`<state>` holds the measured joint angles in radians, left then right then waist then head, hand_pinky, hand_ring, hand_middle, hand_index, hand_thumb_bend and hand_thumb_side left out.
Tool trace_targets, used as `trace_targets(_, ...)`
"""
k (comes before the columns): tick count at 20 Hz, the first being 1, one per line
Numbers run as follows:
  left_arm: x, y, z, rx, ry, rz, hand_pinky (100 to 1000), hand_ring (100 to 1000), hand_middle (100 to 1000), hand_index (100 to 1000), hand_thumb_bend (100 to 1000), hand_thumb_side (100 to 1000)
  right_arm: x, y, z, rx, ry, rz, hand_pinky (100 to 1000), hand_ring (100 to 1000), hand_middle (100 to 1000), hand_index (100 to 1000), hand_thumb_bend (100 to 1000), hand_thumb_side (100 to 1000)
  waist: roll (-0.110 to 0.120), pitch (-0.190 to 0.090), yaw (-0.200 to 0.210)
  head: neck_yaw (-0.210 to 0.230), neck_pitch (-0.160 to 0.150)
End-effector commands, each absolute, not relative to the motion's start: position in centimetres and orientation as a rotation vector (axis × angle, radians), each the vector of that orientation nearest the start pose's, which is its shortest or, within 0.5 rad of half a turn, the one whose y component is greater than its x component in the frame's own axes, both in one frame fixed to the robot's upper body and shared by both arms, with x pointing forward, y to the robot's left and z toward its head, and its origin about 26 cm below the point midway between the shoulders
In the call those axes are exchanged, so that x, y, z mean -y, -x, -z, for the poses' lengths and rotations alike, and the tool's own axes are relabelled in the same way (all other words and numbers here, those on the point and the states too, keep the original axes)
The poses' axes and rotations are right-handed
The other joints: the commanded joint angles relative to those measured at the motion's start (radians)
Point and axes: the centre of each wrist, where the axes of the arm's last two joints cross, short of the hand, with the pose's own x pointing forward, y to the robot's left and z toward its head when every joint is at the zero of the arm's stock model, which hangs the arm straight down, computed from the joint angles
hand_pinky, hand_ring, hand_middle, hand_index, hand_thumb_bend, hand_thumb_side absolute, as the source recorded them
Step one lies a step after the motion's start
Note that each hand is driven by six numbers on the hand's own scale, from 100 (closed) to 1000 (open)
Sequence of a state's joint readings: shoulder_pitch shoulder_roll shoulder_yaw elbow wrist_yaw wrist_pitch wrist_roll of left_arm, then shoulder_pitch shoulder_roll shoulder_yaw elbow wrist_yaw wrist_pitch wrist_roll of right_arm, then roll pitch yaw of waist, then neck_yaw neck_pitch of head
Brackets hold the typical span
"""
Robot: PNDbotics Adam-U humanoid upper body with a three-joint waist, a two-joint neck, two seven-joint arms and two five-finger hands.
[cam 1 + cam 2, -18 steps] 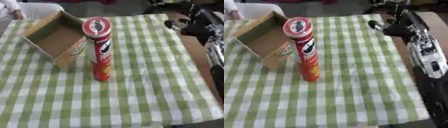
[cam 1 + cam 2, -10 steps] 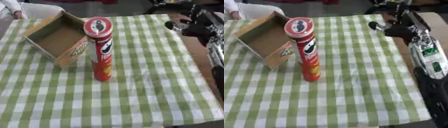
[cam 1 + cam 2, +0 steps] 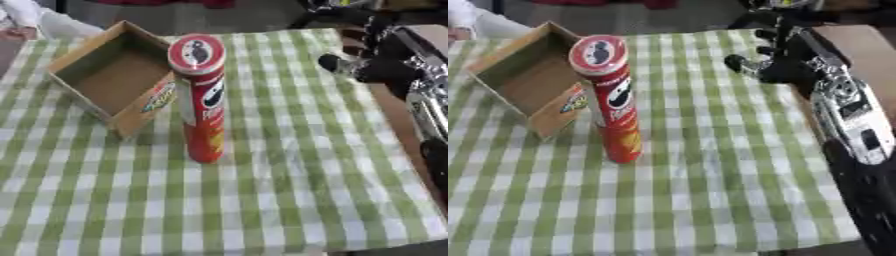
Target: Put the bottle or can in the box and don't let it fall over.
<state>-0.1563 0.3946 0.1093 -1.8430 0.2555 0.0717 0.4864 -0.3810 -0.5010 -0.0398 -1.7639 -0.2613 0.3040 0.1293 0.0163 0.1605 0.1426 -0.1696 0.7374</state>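
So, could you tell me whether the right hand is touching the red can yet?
Apart. The right eye view shows bare checked cloth between the right hand and the upright red can.

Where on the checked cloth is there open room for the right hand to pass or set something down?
Bare cloth lies in front of the red crisp can and between it and the right hand. It is crowded at the can's left, where the open cardboard box stands close beside it.

Open checked table (image 3: 289, 170) lies between the right hand (image 3: 776, 62) and the upright can (image 3: 203, 100); the box (image 3: 114, 75) stands just beside the can's far-left side.
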Motion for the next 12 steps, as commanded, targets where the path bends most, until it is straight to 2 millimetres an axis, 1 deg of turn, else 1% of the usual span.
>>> trace_targets(1,-32.9,-29.8,-15.1,1.965,-0.440,-0.323,838,898,746,770,554,676,31.2,-33.3,-21.2,1.823,0.020,-0.440,951,1000,1000,916,566,100,0.000,-0.015,0.001,0.000,-0.004)
trace_targets(2,-32.9,-29.8,-15.1,1.965,-0.440,-0.323,838,898,746,770,554,676,31.1,-33.3,-21.1,1.820,0.006,-0.448,950,1000,1000,915,566,100,0.000,-0.014,0.002,0.000,-0.004)
trace_targets(3,-32.9,-29.8,-15.1,1.965,-0.440,-0.323,838,898,746,770,554,676,30.9,-33.2,-21.1,1.818,-0.007,-0.454,951,1000,1000,914,609,100,0.000,-0.014,0.002,0.000,-0.004)
trace_targets(4,-32.9,-29.8,-15.1,1.964,-0.439,-0.322,838,898,746,770,553,676,30.7,-33.2,-21.1,1.814,-0.022,-0.462,951,1000,1000,914,566,100,0.000,-0.014,0.002,0.000,-0.004)
trace_targets(12,-32.8,-29.8,-15.1,1.963,-0.432,-0.320,837,898,746,770,553,676,29.3,-33.3,-20.6,1.773,-0.140,-0.498,954,1000,1000,908,561,100,0.000,-0.012,0.007,-0.003,-0.006)
